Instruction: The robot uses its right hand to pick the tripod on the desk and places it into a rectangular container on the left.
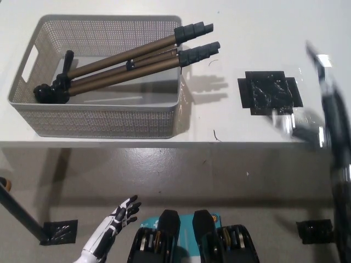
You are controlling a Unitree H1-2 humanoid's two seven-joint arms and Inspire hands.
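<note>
The right robot hand appeared only as a dark, motion-blurred streak along the right edge of the head view, running from above the bench down past its front edge. The blur was too heavy to tell whether its fingers were spread or curled, and nothing could be seen in its grasp. It was well apart from the container.

The left robot hand, white with dark finger segments, rested low at the lower left, below the bench edge and over the floor, its fingers spread and holding nothing.

The tripod lay inside the grey perforated container on the left part of the white bench. Its black head sat low in the container's left end, near the front wall. Its brown legs ran diagonally up to the right, and the black feet rested on and stuck out over the container's right rim.

To the right of the container, a patch of black tape was stuck flat on the bench, clear of the tripod's feet.
</note>
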